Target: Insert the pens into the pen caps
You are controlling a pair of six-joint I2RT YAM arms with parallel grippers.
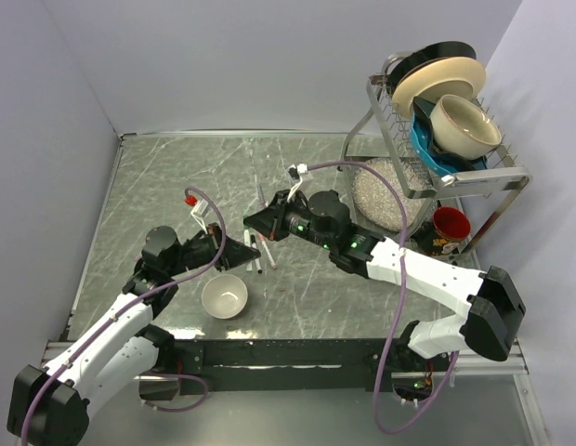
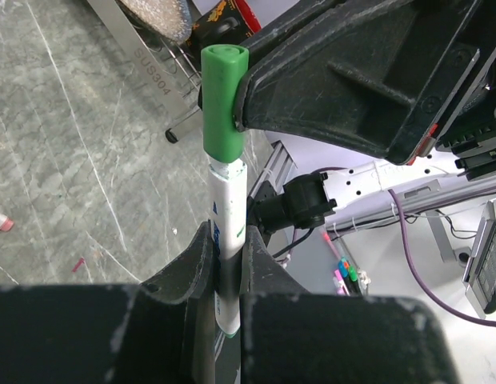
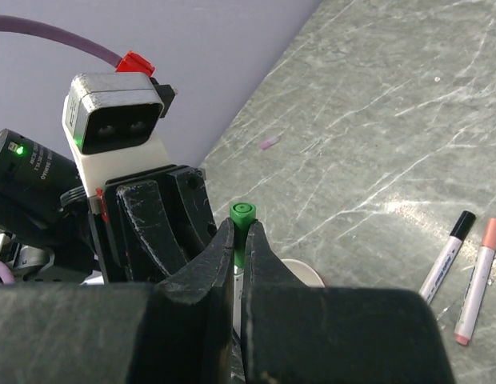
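Note:
A white pen [image 2: 229, 204] stands upright between my left gripper's [image 2: 230, 250] jaws, which are shut on its barrel. The green pen cap [image 2: 224, 100] sits on the pen's upper end. My right gripper [image 3: 242, 234] is shut on that green cap [image 3: 242, 218], its finger pressing the cap's side in the left wrist view. In the top view the two grippers meet tip to tip, left [image 1: 238, 249] and right [image 1: 258, 223], above the table's middle. Two more pens lie side by side on the table, one with a black end [image 3: 446, 258] and one with a pink-red end [image 3: 478, 282].
A white bowl [image 1: 224, 296] stands just in front of the grippers. A dish rack [image 1: 437, 121] with plates and bowls, a round, speckled white thing [image 1: 381, 190] and a red cup [image 1: 451, 223] fill the back right. A small pink piece [image 3: 270, 142] lies near the left wall.

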